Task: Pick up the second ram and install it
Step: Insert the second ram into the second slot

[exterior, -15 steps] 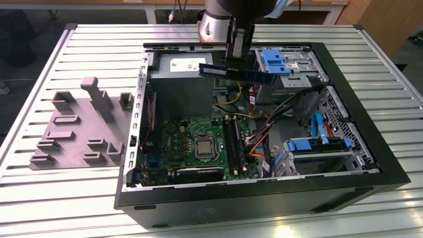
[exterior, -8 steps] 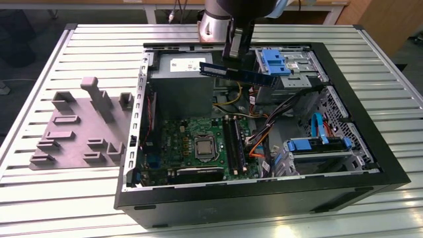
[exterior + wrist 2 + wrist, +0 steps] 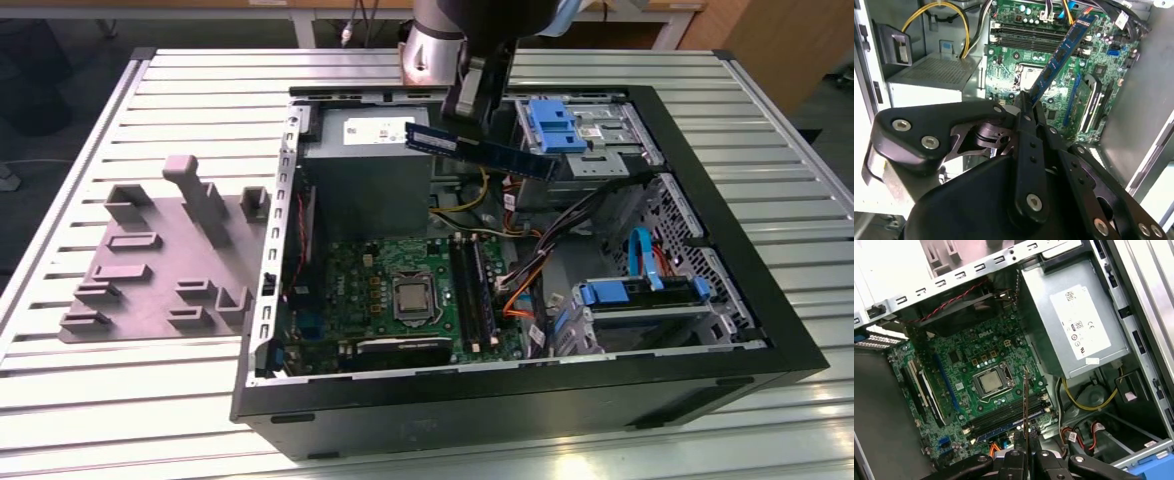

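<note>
Dark blue-black and thin, the second ram [image 3: 481, 150] was found clamped near its middle between the closed fingers of the gripper [image 3: 470, 112]; we observed it carried in the air above the open computer case [image 3: 534, 400], clear of every part beneath it. In the exterior view the stick sat at about twelve o'clock from the green motherboard [image 3: 400, 290], over the grey power supply [image 3: 363, 160] and the bundle of cables [image 3: 534, 250]; one free end pointed toward four o'clock. In the second wrist view the second ram [image 3: 1061, 55] ran out from the fingertips [image 3: 1026, 107] across the board toward one o'clock; in the first wrist view it appeared edge-on as a thin line [image 3: 1025, 405] above the memory sockets [image 3: 1009, 415].

We judged the stick not yet seated. Risks noted: the grip held only the middle, so a slip or a twist could tilt the stick and bring it to the socket crooked; the loose cables lay near the path and could snag it; a misaligned press could strain the board or the stick's contacts. The grey holder plate [image 3: 147, 260] stood outside the case at nine o'clock.
</note>
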### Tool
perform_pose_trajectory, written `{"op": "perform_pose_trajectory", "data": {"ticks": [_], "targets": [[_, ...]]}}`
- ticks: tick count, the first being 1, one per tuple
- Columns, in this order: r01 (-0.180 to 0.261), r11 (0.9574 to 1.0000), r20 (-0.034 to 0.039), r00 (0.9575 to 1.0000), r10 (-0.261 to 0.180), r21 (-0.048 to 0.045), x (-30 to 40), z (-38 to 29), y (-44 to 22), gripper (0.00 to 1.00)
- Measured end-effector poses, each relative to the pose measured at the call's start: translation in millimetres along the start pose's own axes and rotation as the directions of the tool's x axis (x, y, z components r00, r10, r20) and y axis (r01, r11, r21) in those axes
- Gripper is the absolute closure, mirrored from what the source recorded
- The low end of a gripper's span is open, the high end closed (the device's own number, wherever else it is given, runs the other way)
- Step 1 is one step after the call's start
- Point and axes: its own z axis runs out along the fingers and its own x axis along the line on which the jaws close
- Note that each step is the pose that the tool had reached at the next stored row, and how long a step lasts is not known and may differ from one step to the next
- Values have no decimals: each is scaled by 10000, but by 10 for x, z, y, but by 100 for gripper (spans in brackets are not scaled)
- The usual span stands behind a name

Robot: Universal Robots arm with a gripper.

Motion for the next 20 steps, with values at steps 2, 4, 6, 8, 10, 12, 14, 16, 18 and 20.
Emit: {"op": "perform_pose_trajectory", "data": {"ticks": [2, 4, 6, 8, 10, 12, 14, 16, 18, 20], "targets": [[-159, 9999, 2, 9999, 159, 4, 0, 1, 0, 86], [-192, 9998, 3, 9998, 192, 4, 0, 1, 0, 86], [-193, 9998, 3, 9998, 193, 4, 0, 1, 0, 86], [-193, 9998, 3, 9998, 193, 5, 0, 1, 0, 86], [-194, 9998, 3, 9998, 194, 5, 0, 1, 0, 86], [-197, 9998, 3, 9998, 197, 4, 0, 2, 0, 86], [-215, 9998, 4, 9998, 215, 5, 0, 2, 0, 86], [-254, 9997, 4, 9997, 254, 6, 0, 1, 0, 86], [-324, 9995, 5, 9995, 324, 8, 0, 2, 0, 86], [-443, 9990, 7, 9990, 443, 9, 0, 2, 0, 86]]}}
